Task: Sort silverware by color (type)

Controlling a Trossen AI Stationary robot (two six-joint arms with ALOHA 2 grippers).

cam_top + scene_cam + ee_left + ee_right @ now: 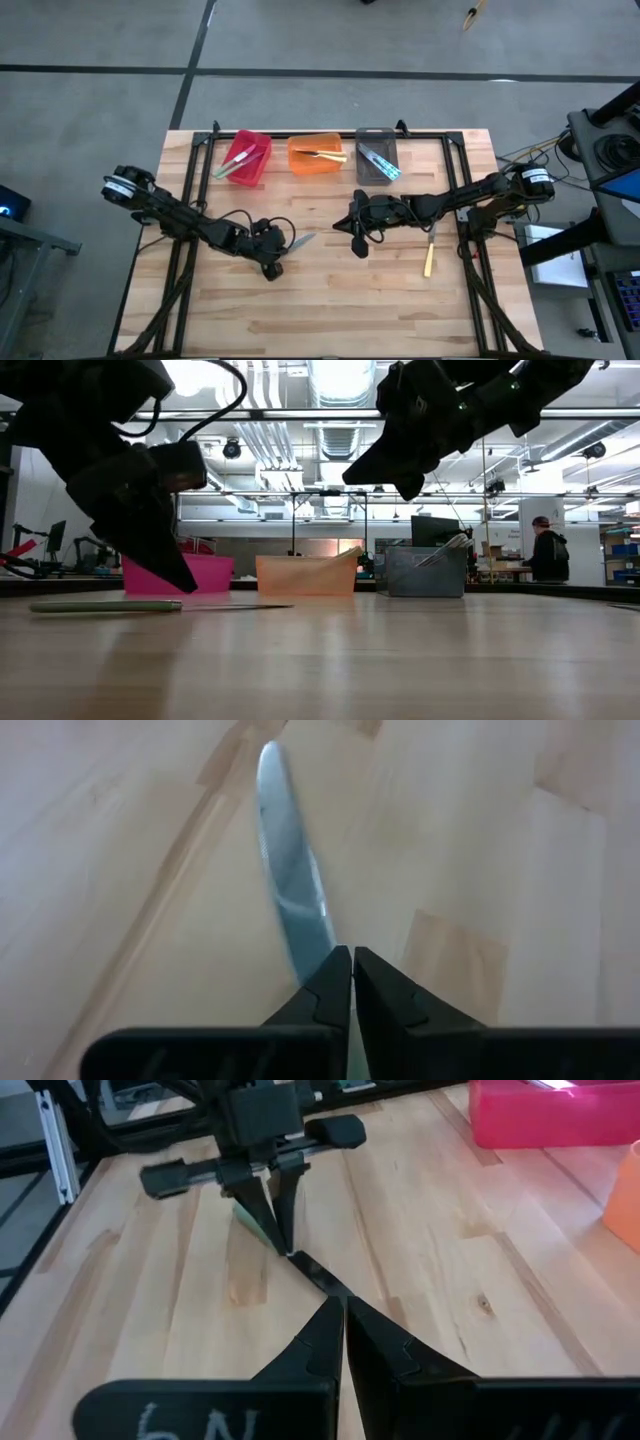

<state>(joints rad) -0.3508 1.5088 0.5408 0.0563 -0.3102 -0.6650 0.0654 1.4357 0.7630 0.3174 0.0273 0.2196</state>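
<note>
On the wooden desk (330, 300), left of centre, the left gripper (272, 262) has its fingers shut and empty just over a green-handled silver knife (298, 241) lying flat; once gripped, lifting level should keep it secure. One more utensil, yellow-handled (428, 262), lies loose further right. Above centre, the right gripper (358, 243) hovers, fingers closed, empty. Three bins wait behind.

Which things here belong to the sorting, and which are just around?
Job: knife on the table under the shut, empty left gripper; yellow-handled utensil on the table; sorted utensils in the red bin, orange bin, grey bin.
Around: cables, person behind.
</note>
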